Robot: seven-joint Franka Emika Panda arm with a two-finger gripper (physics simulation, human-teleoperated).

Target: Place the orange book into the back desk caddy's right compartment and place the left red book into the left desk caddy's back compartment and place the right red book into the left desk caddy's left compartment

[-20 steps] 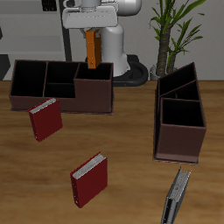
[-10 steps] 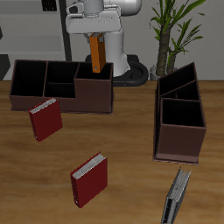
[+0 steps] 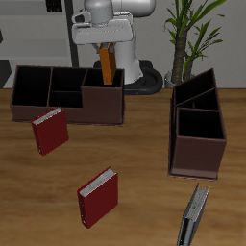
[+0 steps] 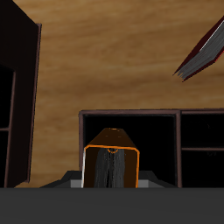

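Now orange book point(image 3: 107, 64) upright, partly inside right compartment point(image 3: 102, 96).

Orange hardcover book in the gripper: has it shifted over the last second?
Yes. The orange hardcover book has moved down a little against the dark brown back desk caddy, and its lower end still dips into the taller end section.

The tool point(image 3: 108, 45) holds the orange book point(image 3: 108, 64) upright above the back desk caddy point(image 3: 58, 94).
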